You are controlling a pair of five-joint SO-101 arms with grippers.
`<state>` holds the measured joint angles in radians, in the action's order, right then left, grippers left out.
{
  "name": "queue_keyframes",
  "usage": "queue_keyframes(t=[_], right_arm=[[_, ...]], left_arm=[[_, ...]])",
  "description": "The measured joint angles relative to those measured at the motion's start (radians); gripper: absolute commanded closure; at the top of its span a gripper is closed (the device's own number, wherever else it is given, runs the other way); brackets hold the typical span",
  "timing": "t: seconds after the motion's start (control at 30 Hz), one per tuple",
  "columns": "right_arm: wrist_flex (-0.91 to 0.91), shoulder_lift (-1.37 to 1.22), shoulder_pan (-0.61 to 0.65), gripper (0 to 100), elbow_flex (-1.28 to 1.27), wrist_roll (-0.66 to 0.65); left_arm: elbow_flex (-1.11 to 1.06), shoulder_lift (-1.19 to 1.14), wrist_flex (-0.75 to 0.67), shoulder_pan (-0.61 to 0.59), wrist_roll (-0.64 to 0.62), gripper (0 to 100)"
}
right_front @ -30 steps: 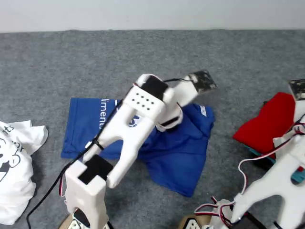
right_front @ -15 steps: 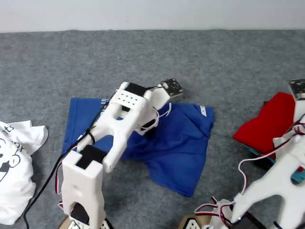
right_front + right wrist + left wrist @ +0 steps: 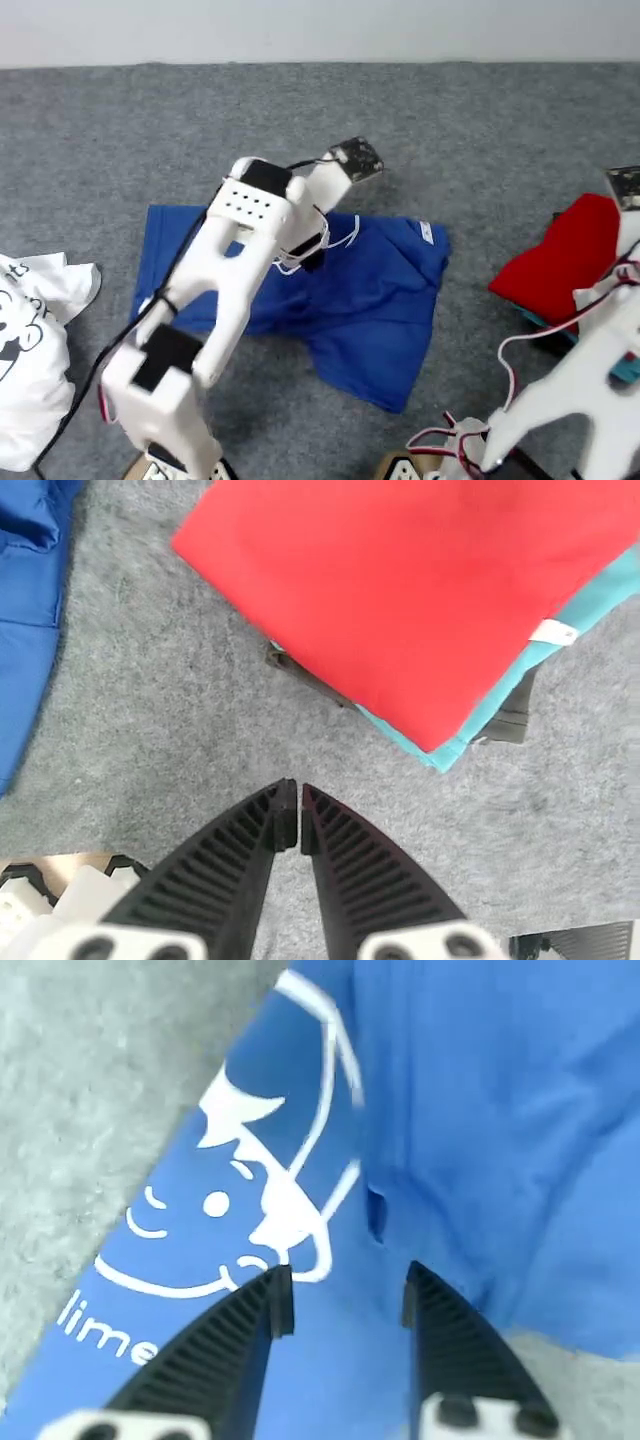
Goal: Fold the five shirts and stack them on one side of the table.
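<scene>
Much grey table (image 3: 480, 130) beyond blue shirt (image 3: 380, 310)

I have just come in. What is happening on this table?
Two robot arms are folding shirts. The left gripper hovers over the rumpled blue shirt, jaws open, holding nothing. The right gripper, jaws shut, hangs above the grey table beside a red shirt lying on a teal shirt. A crumpled white shirt lies aside.

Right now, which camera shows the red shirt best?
The right wrist view: the red shirt lies on a teal shirt. The high view catches it partly behind the right arm; the left wrist view faces the blue shirt.
</scene>
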<state>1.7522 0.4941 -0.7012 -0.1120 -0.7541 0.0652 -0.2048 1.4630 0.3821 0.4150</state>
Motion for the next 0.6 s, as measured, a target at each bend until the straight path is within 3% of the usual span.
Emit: queue_keyframes(t=[0.2,0.37,0.6], right_arm=[[0.0,0.041,0.0,99.0,0.0,0.0],[0.0,0.043,0.0,99.0,-0.064,0.0],[0.0,0.051,0.0,99.0,-0.087,0.0]], left_arm=[[-0.003,0.092,0.06,0.163,-0.028,82],[-0.003,0.08,-0.114,0.203,-0.121,82],[-0.003,-0.14,-0.333,0.221,-0.18,82]])
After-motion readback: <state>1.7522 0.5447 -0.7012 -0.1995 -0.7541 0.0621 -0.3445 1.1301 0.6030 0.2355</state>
